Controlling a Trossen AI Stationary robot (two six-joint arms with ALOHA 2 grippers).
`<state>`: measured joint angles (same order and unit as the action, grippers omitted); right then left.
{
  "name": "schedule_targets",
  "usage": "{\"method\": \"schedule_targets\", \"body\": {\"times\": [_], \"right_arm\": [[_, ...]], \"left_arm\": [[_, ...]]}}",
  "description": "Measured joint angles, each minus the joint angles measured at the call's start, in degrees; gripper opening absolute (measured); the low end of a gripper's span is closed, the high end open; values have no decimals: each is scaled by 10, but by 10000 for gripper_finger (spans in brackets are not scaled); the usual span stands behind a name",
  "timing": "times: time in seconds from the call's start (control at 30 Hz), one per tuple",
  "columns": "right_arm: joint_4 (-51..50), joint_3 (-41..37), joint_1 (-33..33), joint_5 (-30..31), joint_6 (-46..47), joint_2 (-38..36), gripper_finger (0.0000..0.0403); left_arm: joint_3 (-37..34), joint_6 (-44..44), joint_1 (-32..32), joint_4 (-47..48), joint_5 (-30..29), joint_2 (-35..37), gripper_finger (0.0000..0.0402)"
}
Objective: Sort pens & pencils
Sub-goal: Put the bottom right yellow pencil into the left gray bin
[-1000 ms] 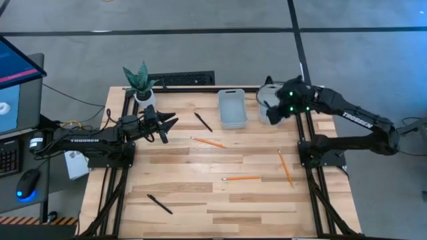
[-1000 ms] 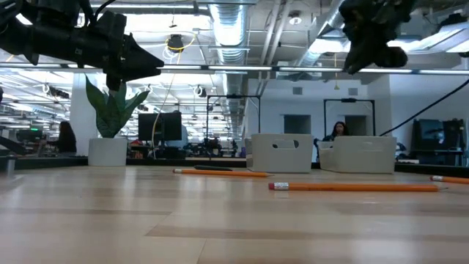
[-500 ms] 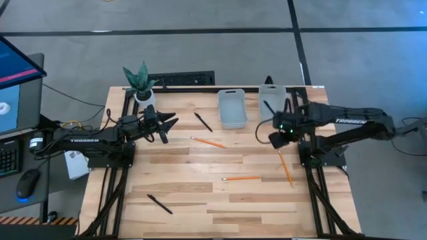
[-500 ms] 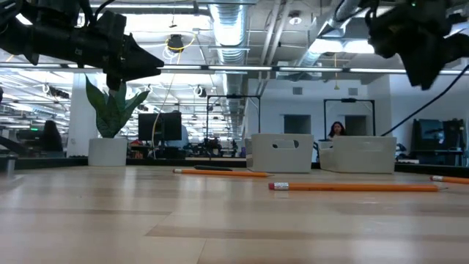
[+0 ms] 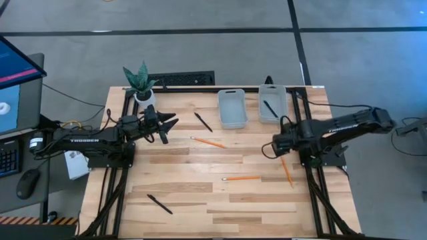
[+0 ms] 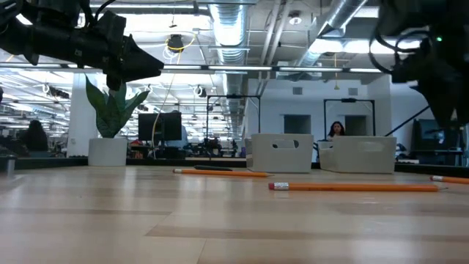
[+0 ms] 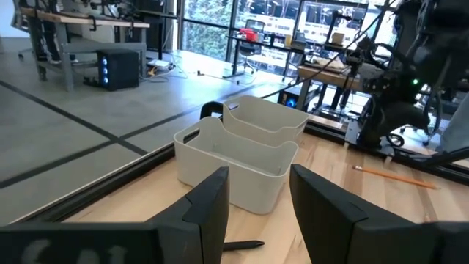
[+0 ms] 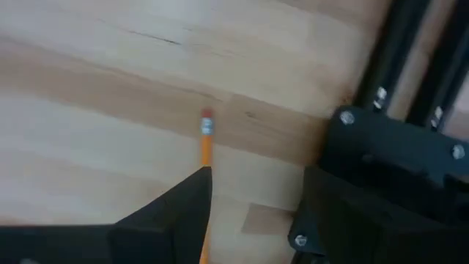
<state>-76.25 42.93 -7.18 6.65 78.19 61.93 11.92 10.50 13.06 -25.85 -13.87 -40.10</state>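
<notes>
My right gripper [image 5: 276, 144] hangs over the wooden table [image 5: 200, 200], fingers spread and empty, poised above the pencil [image 5: 286, 168] on the table's right side, likely to take it next. My left gripper [image 5: 167, 123] waits near the potted plant [image 5: 139, 80], parted and holding nothing. I count three orange pencils: that one, one mid-table [image 5: 241, 179], one nearer the bins [image 5: 208, 142]. Three black pens: one inside the right bin [image 5: 270, 108], one beside the left bin [image 5: 203, 121], one at the table's front left [image 5: 160, 204].
</notes>
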Motion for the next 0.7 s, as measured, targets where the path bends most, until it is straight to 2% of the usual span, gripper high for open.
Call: {"method": "schedule_targets", "body": {"times": [0.27, 0.6, 0.7], "right_arm": [[14, -10, -34, 4, 24, 4, 240], [23, -8, -32, -28, 17, 12, 240], [79, -13, -28, -53, 14, 12, 240]], "left_arm": [[0, -8, 0, 0, 0, 0, 135], [0, -8, 0, 0, 0, 0, 135], [0, -6, 0, -1, 0, 0, 135]]}}
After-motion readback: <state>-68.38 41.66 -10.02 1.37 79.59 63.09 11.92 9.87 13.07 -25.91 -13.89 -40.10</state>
